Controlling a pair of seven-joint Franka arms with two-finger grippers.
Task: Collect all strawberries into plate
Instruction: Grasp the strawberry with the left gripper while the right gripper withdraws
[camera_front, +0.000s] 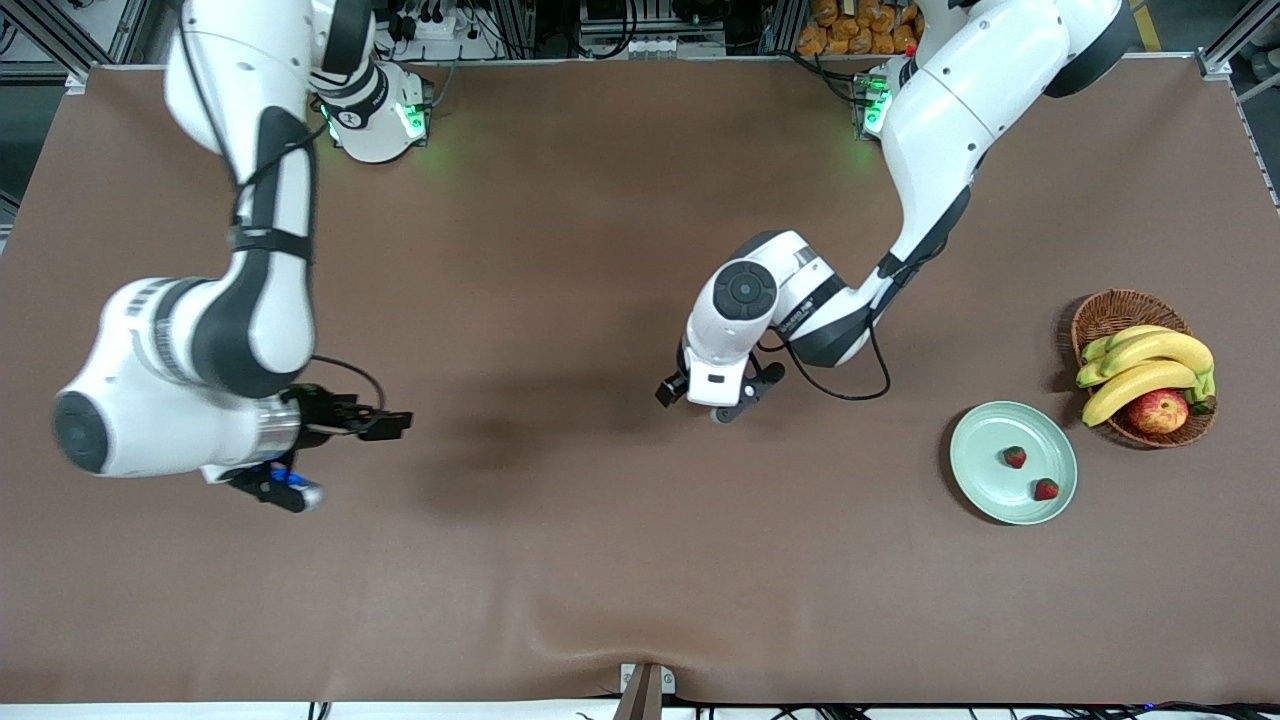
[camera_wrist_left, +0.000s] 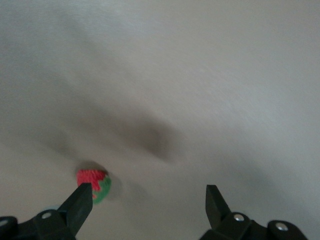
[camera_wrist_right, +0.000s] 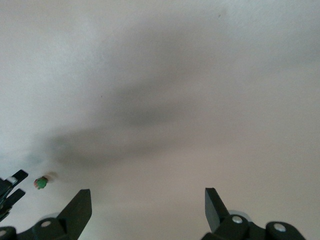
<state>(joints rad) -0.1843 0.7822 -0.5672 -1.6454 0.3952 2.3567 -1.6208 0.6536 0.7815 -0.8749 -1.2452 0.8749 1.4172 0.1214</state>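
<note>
Left gripper (camera_wrist_left: 147, 200) is hovering wide open, empty, over the third small red strawberry (camera_wrist_left: 93, 185); right gripper (camera_wrist_right: 147, 202) is moving open, empty, over bare brown table (camera_front: 560, 560); two berries are lying inside the mint-green plate's (camera_front: 985, 490) rim.

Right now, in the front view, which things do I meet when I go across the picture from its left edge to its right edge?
Right hand → left hand → mint-green plate with two strawberries, the first then the second → wicker basket holding bananas and an apple.
</note>
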